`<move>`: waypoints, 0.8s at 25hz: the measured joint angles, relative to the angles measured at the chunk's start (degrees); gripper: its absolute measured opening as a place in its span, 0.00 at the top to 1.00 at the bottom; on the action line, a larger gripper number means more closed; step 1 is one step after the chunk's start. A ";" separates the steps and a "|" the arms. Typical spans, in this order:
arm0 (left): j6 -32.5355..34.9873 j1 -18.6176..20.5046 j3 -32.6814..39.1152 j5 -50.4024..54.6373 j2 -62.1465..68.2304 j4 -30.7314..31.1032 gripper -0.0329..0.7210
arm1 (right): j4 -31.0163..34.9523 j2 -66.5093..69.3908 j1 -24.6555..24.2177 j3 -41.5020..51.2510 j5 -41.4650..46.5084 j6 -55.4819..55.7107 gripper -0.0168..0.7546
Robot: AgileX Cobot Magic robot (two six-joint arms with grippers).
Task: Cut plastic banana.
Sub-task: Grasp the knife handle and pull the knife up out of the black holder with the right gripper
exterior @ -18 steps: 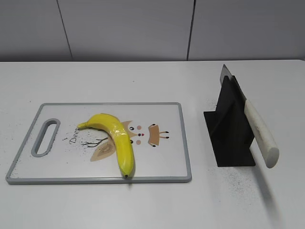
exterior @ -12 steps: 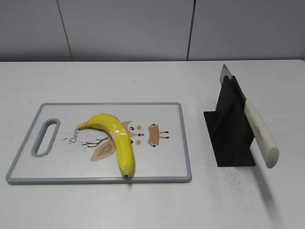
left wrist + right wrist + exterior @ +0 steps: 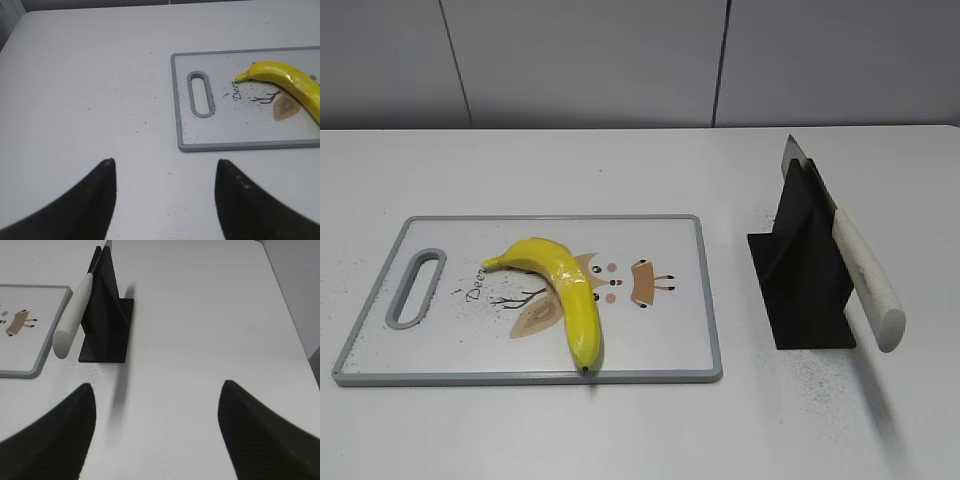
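A yellow plastic banana [image 3: 563, 290] lies on a white cutting board [image 3: 660, 340] with a grey rim; both also show in the left wrist view, the banana [image 3: 290, 82] and the board [image 3: 225, 125]. A knife with a white handle [image 3: 865, 280] rests in a black stand [image 3: 805, 270] to the right; the right wrist view shows the knife [image 3: 75, 315] and the stand [image 3: 107, 325]. My left gripper [image 3: 165, 162] is open and empty over bare table left of the board. My right gripper [image 3: 157, 385] is open and empty, near and right of the stand. Neither gripper shows in the exterior view.
The white table [image 3: 620, 170] carries fine dark specks. A grey wall stands behind. The table's right edge [image 3: 287, 310] shows in the right wrist view.
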 joint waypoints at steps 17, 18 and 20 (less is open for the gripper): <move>0.00 0.00 0.00 -0.12 0.00 0.00 0.18 | -0.64 0.00 0.00 0.00 -0.05 0.00 0.23; 0.00 0.00 0.00 -0.12 0.00 -0.05 0.18 | -0.52 0.00 0.00 0.00 -0.05 0.00 0.23; 0.00 0.00 0.00 -0.14 0.00 -0.05 0.18 | 0.31 0.66 0.00 -0.34 -0.11 0.00 0.23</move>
